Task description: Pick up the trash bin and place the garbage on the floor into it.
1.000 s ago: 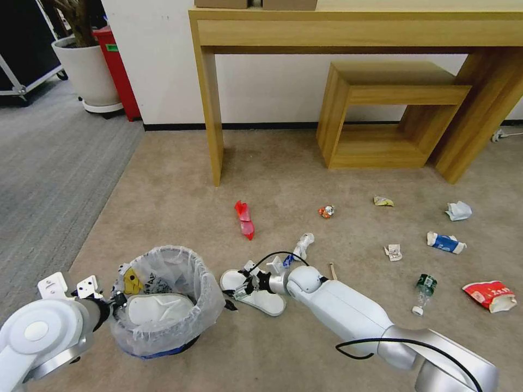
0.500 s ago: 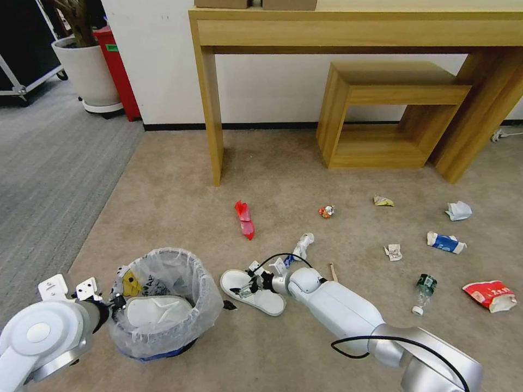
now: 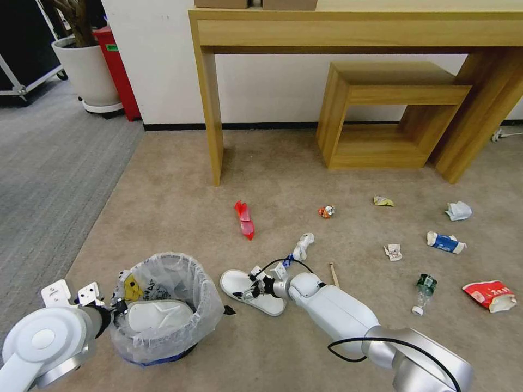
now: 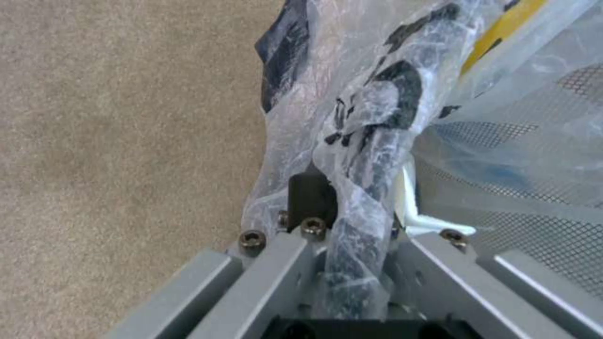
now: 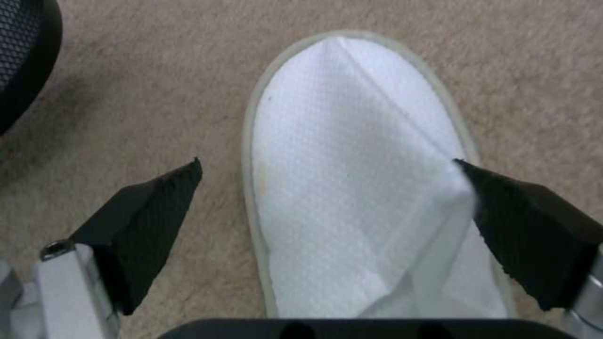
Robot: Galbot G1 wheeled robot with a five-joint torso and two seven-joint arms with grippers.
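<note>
Now right gripper (image 5: 327,165) wide, straddling slipper (image 5: 352,188) across its width; slipper's long axis runs straight ahead. Left gripper (image 4: 339,221) clamps bin (image 3: 163,305) rim.

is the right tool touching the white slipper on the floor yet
Cannot tell. In the right wrist view the open right tool straddles the slipper; one finger overlaps its edge, the other sits clear over carpet.
</note>
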